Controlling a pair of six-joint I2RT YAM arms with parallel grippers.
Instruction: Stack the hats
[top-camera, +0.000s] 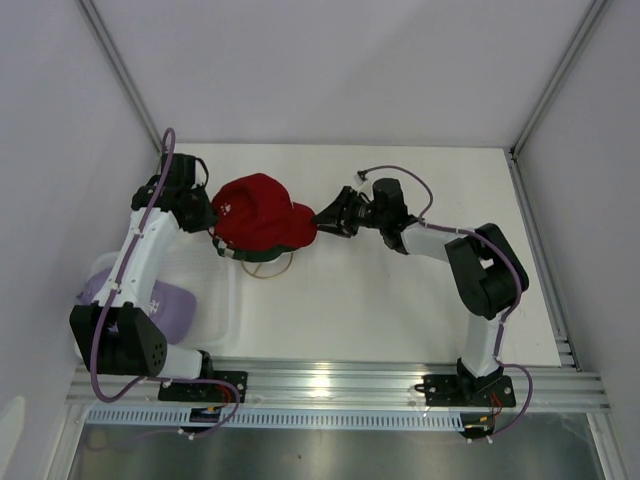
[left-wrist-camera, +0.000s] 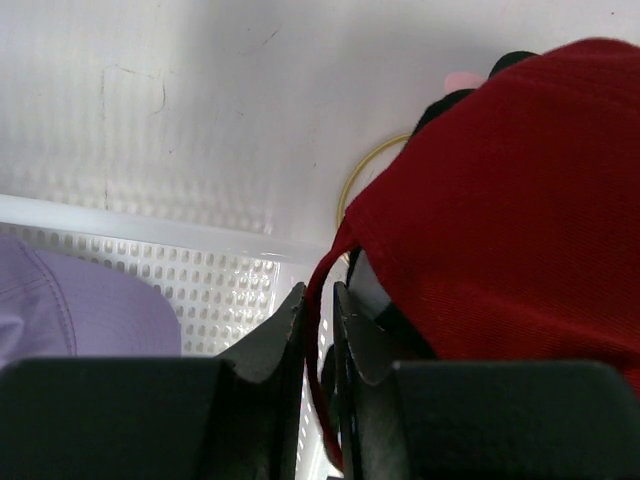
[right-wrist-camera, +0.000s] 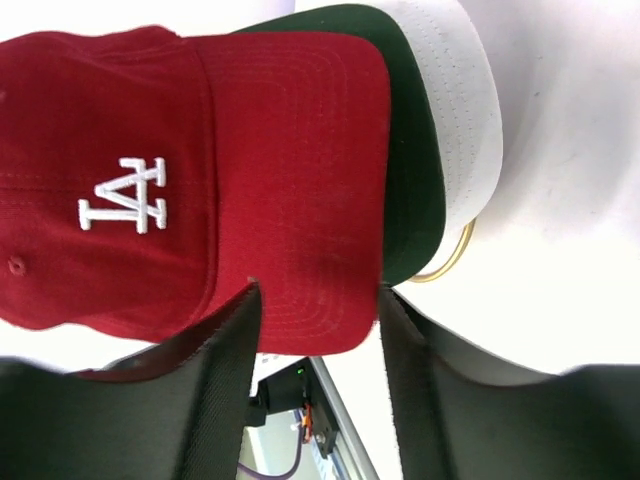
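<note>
Red cap sits on top of the pile over the gold ring stand, with the dark green cap and white cap showing brims beneath it, so most of the stack looks built. The left gripper pinches its rear band, and the right gripper stands spread either side of the brim tip. The lavender cap lies in the mesh basket, likely the one left.

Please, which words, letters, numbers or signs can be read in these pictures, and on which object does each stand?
"LA": white stitched interlocked letters on the front of the red fabric baseball cap, lying sideways in the right wrist view.
Top view: a different white mark on the back of the red cap is too small to read.
No other text is visible.
</note>
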